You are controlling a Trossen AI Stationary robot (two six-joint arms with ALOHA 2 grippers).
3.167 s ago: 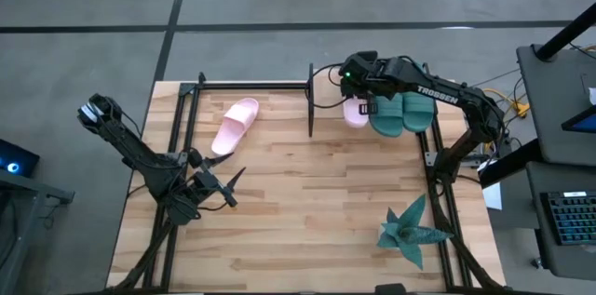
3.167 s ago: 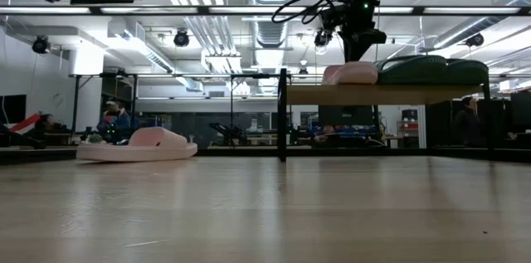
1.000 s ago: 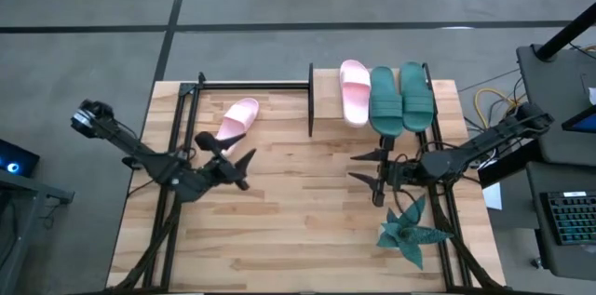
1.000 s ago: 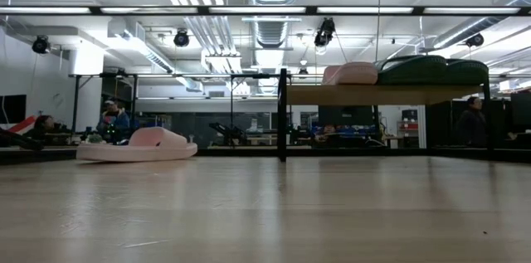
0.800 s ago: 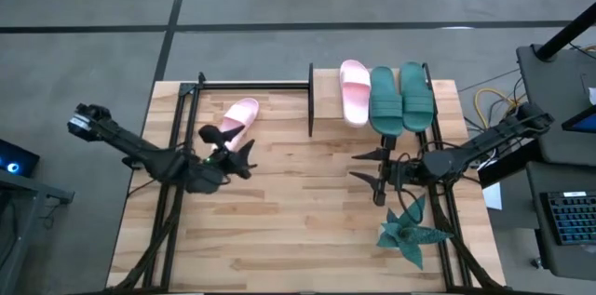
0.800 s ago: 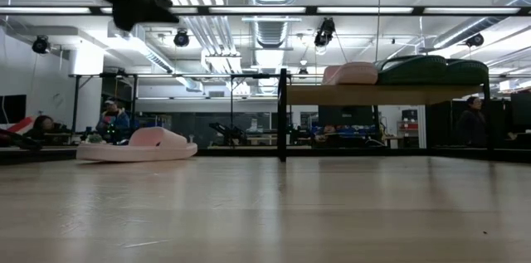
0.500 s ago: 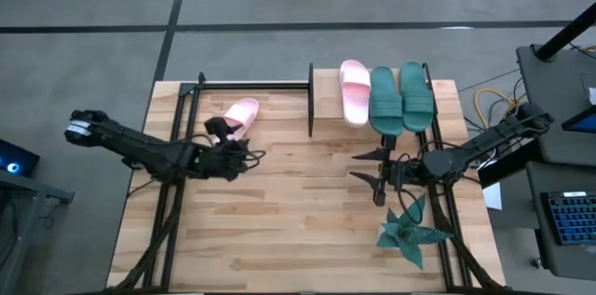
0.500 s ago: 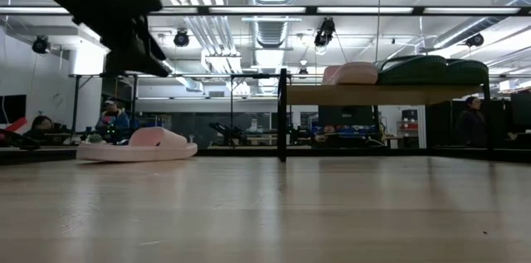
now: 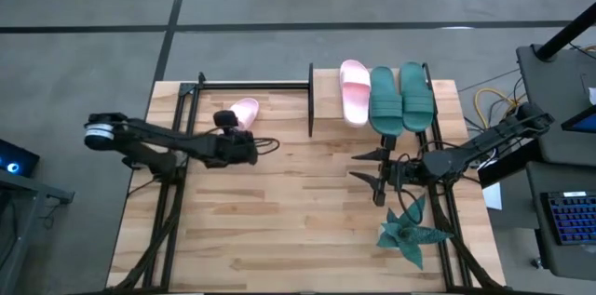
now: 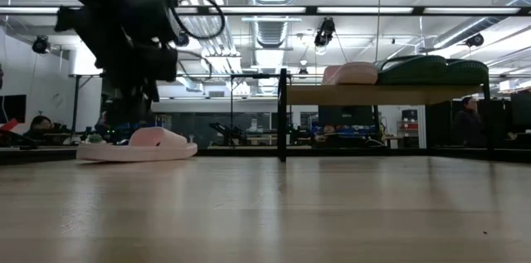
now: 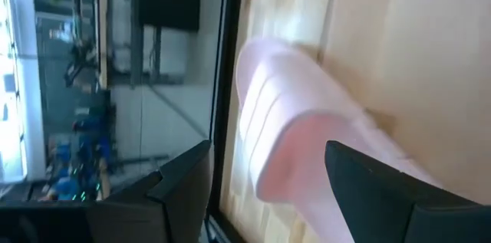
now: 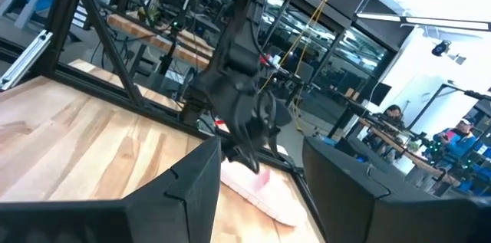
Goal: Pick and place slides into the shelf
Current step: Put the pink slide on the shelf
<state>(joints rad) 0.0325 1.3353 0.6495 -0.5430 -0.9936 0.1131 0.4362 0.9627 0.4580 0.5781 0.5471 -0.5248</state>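
The left end effector (image 11: 261, 189) is hanging part open and empty over a pale pink slide (image 9: 244, 110) lying on the counter (image 9: 298, 221).

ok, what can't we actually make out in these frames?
- Pink slide on the table: in the high view the left hand and its arm cover its near end; the left wrist view shows it blurred and cut off at the edge.
- Left hand: whether it touches the slide cannot be told in any view.
- Shelf: in the high view three slides cover most of its board.
- Right hand: out of the low view.
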